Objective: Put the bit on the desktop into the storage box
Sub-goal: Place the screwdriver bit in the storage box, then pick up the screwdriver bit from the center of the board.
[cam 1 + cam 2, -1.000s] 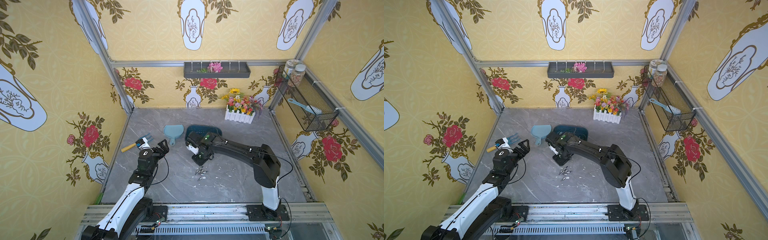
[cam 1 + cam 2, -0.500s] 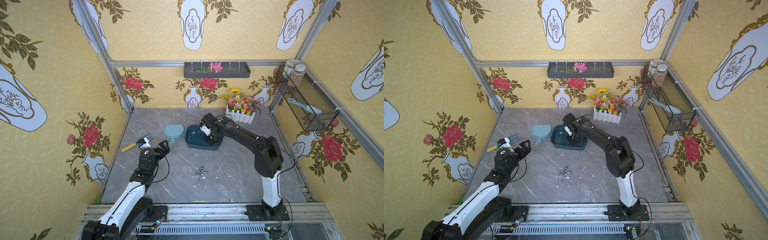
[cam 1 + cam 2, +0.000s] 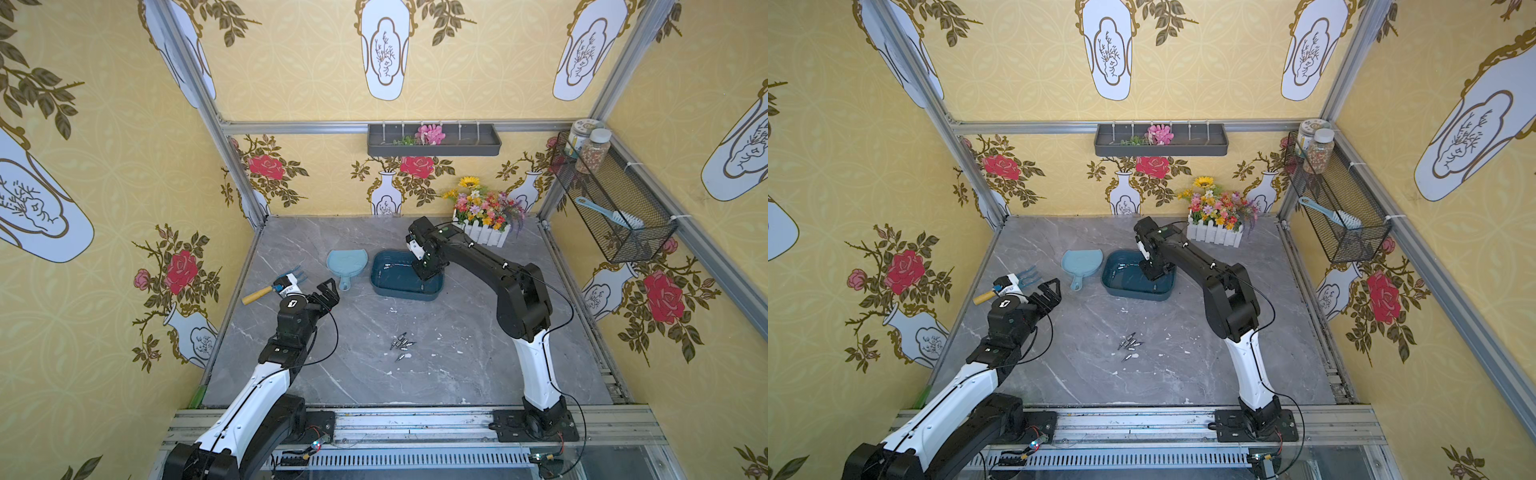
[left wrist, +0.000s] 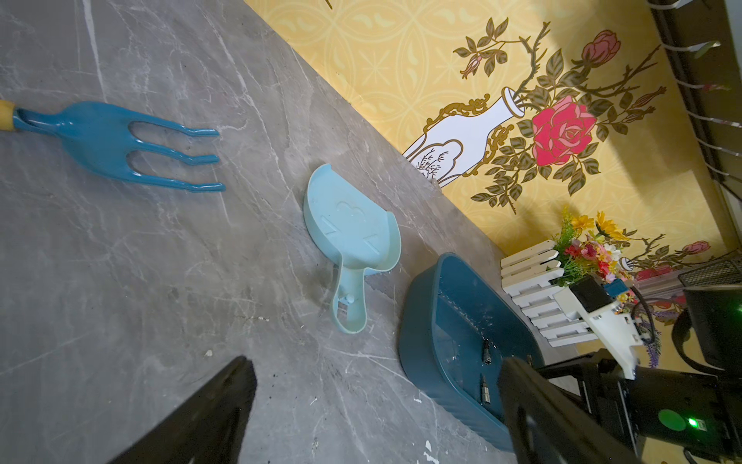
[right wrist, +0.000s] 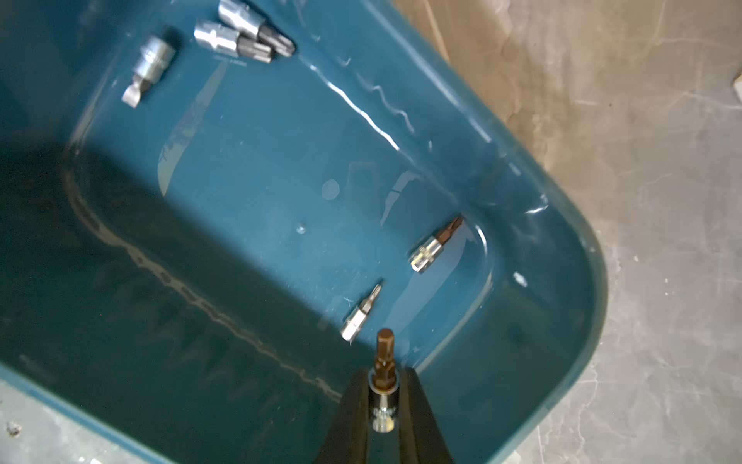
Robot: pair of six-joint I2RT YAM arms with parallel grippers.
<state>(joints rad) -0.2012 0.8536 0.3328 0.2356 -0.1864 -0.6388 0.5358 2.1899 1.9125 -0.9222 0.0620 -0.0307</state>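
- Clenched the right gripper [image 5: 384, 375] on a bit [image 5: 383, 413], with the brown tip poking past the jaws toward the floor of the storage box [image 3: 395, 280].
- Held that bit over the box's three-o'clock end in both top views; could not tell whether the tip touched the floor.
- Counted five loose bits [image 5: 435, 245] lying inside the box: two near the held one, three bunched at the far end.
- Saw a small heap of bits [image 3: 401, 345] on the desktop [image 3: 478, 332], at six o'clock from the box and well apart from it.
- Had the left gripper [image 3: 331, 294] spread wide and empty above the desktop, at eight o'clock from the box.
- Noted a light blue dustpan [image 3: 347, 264] just beside the box at nine o'clock, handle pointing to six o'clock.
- Noted a blue garden fork [image 3: 280, 286] farther out at nine o'clock, near the left gripper.
- Noted a white flower planter [image 3: 484, 237] at two o'clock from the box, against the back wall.
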